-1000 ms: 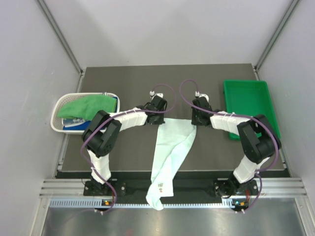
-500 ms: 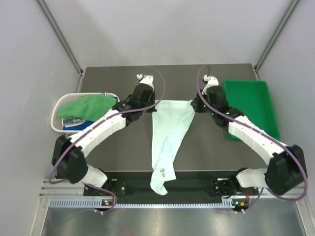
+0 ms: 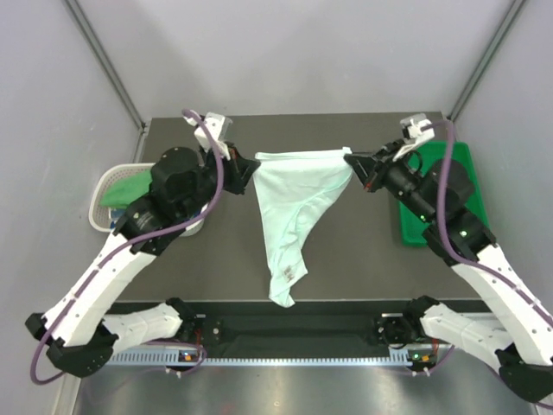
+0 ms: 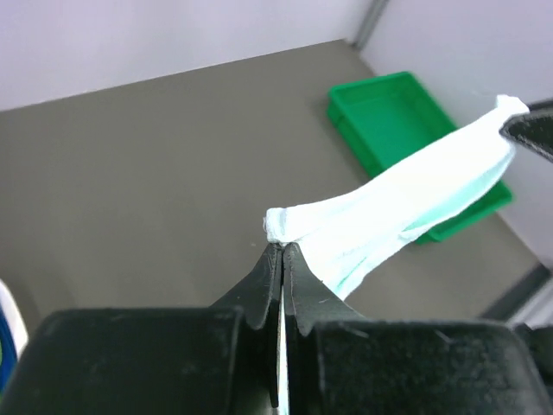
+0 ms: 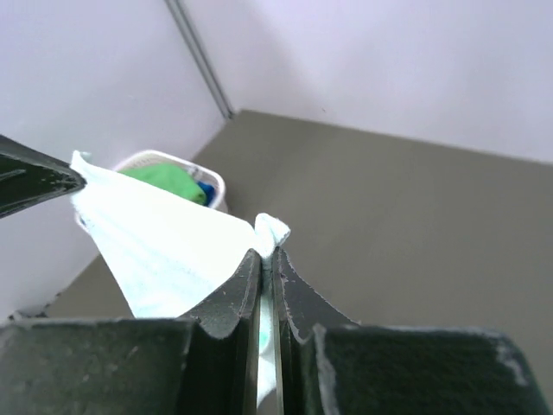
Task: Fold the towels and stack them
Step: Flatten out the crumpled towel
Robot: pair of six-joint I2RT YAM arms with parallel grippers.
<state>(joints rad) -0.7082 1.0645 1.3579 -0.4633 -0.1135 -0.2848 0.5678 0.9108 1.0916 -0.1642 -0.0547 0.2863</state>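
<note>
The pale mint towel [image 3: 294, 207] hangs in the air above the middle of the worktop [image 3: 371, 259], held up by two top corners; the left hand [image 3: 249, 164] is pressed together on the corner at upper centre-left of the top view, and the right hand [image 3: 351, 161] is pressed together on the corner at upper centre-right; both wrist views show only a small tuft of cloth poking past the closed fingertips. The main risk, as I judge it, is a slipped corner: each pinch is shallow and the top edge is pulled taut between the hands, so more spreading could tug the cloth out of one grip and drop it in a heap; a second risk is a bad lay-down, since the body of the towel is gathered and twisted into a narrowing tail instead of hanging flat, and it would land creased; the tail's tip also sits close to the worktop's near edge at lower centre, so it could drape over. The taut edge runs left to right across the frame; the towel's long axis runs from that edge down to lower centre, leaning slightly left, tip pointing at the arm bases. A green towel [image 3: 121, 186] waits in the basket [image 3: 102, 206] at left; the tray [image 3: 406, 226] lies at right, under the right arm.
</note>
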